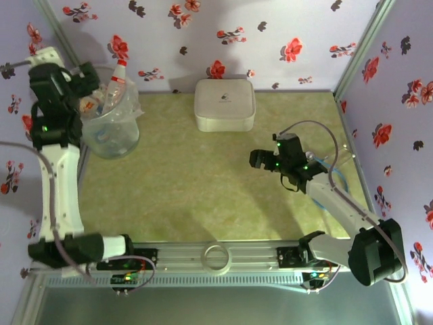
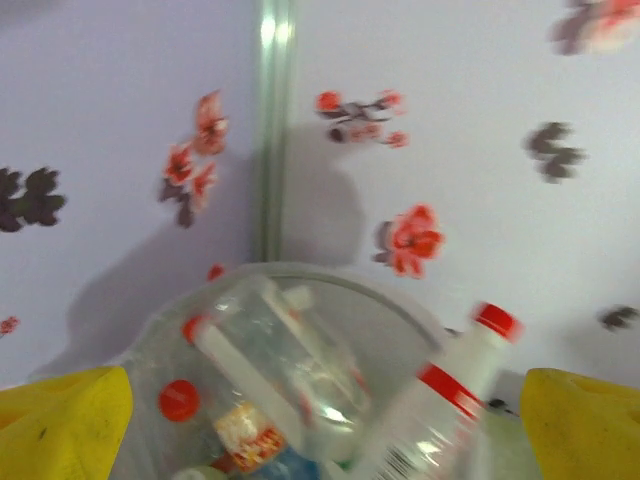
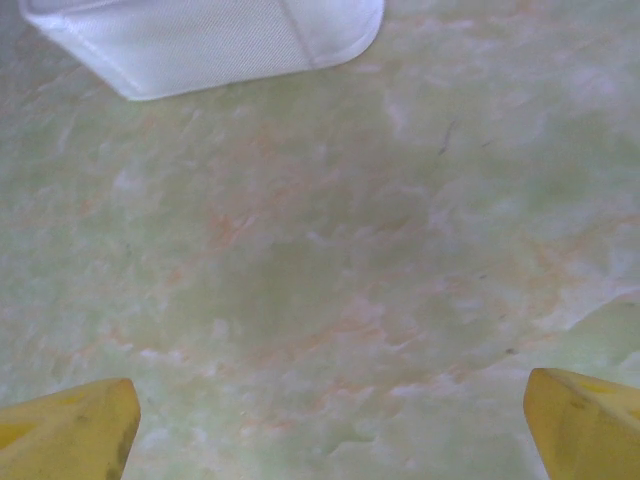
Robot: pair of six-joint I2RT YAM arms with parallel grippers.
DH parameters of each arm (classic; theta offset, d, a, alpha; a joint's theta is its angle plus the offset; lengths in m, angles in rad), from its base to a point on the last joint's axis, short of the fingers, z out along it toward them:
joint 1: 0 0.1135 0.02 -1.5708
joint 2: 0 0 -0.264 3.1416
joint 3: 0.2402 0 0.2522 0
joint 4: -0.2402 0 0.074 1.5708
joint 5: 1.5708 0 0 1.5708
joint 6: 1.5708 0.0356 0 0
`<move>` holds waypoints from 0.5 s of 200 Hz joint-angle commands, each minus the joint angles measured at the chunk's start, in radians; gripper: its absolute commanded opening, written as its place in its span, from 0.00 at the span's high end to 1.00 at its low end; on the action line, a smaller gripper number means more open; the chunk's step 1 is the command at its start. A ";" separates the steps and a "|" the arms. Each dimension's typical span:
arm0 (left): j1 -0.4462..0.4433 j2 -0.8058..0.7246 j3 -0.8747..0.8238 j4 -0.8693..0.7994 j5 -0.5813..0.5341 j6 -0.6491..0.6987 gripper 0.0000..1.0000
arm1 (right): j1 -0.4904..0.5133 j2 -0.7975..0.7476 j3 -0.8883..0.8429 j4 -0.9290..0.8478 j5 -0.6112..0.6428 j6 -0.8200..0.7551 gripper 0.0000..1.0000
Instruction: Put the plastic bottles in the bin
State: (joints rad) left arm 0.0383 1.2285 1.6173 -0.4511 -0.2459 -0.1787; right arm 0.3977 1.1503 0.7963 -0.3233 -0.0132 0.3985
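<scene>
- At the far left corner of the pale green marbled desk (image 1: 203, 183) stands the round translucent grey-white bin (image 1: 115, 141), lined with a crinkly clear bag.
- Midway along the far edge sits a white rounded-square box (image 1: 224, 105).
- Left gripper (image 2: 320, 430) hangs over the bin, yellow fingers (image 2: 60, 425) spread wide, holding nothing.
- Right gripper (image 3: 330, 425) hovers over bare desk toward the right edge, jaws wide and empty.
- Small clear plastic bottles (image 2: 280, 350) with red caps lie heaped inside the bin; one bottle (image 1: 119, 71) pokes above its rim.
</scene>
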 commanded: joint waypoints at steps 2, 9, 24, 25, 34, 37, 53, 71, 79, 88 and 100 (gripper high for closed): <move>-0.118 -0.137 -0.225 0.062 -0.083 0.070 0.00 | -0.037 -0.026 0.040 -0.029 0.093 -0.070 0.00; -0.151 -0.185 -0.314 0.093 -0.087 0.074 0.00 | -0.045 -0.024 0.047 -0.036 0.113 -0.085 0.01; -0.208 -0.261 -0.487 0.160 -0.103 0.078 0.00 | -0.054 -0.020 0.047 -0.043 0.175 -0.115 0.00; -0.209 -0.265 -0.499 0.165 -0.103 0.078 0.00 | -0.054 -0.020 0.047 -0.044 0.178 -0.115 0.00; -0.230 -0.293 -0.592 0.205 -0.128 0.078 0.00 | -0.064 -0.018 0.047 -0.046 0.219 -0.126 0.00; -0.234 -0.299 -0.621 0.218 -0.128 0.078 0.00 | -0.066 -0.017 0.044 -0.044 0.233 -0.132 0.00; -0.260 -0.321 -0.772 0.310 -0.125 0.102 0.00 | -0.075 -0.019 0.010 -0.002 0.334 -0.180 0.00; -0.276 -0.303 -0.919 0.430 -0.128 0.137 0.00 | -0.093 -0.013 -0.060 0.090 0.480 -0.242 0.00; -0.276 -0.283 -0.964 0.480 -0.142 0.140 0.00 | -0.104 -0.004 -0.095 0.147 0.519 -0.264 0.00; -0.275 -0.255 -1.019 0.550 -0.162 0.140 0.00 | -0.119 0.011 -0.137 0.220 0.545 -0.278 0.00; -0.272 -0.202 -1.072 0.648 -0.185 0.182 0.00 | -0.131 0.041 -0.180 0.297 0.564 -0.282 0.00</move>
State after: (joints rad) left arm -0.2329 0.9722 0.6201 -0.0887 -0.3534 -0.0692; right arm 0.2928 1.1488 0.7013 -0.2035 0.3923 0.1890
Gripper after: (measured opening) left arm 0.997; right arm 0.996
